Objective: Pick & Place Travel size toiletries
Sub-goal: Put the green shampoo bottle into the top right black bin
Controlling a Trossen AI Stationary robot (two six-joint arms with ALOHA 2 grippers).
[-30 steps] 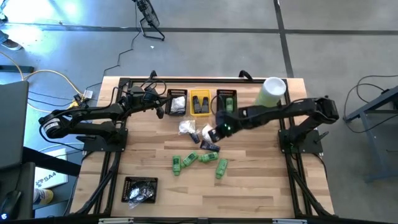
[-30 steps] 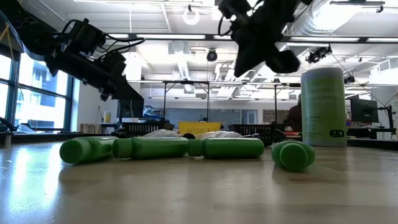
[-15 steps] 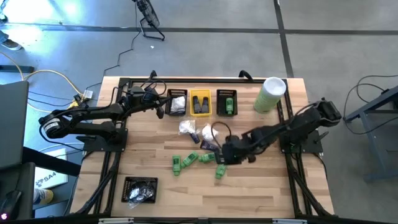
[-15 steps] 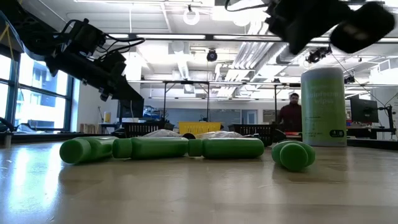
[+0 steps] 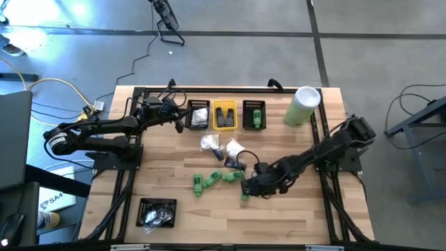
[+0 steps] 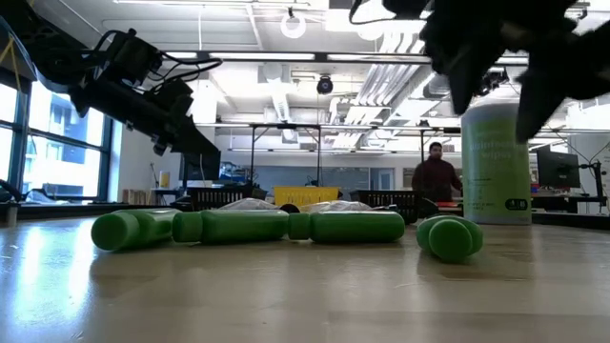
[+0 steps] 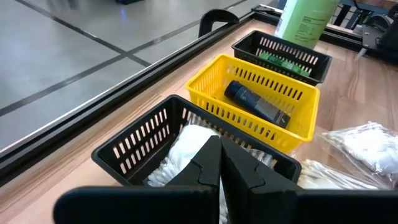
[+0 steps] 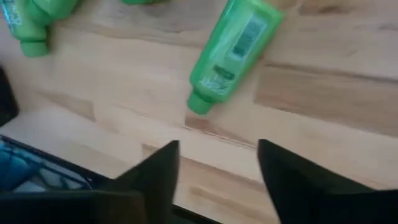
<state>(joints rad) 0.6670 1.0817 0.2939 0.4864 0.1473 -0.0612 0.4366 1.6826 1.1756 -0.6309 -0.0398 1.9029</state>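
Toiletries: a green bottle (image 8: 233, 53) lies below the right claw (image 5: 249, 187), newly arrived, spread, empty; bare table (image 5: 293, 216) beyond. Left claw (image 7: 219, 163) closed.

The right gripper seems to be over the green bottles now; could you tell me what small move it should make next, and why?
Probably lower straight down and close. The right gripper is open and empty, above the lone green bottle lying flat on the table, apart from the other bottles, so it looks free to grasp.

An open-plan lab or workshop; exposed ceiling ducts (image 6: 315, 71) and strip lights overhead; polished concrete floor (image 5: 230, 63) around the wooden worktop (image 5: 279, 216); distant benches, monitors, a person (image 6: 436, 179) standing.
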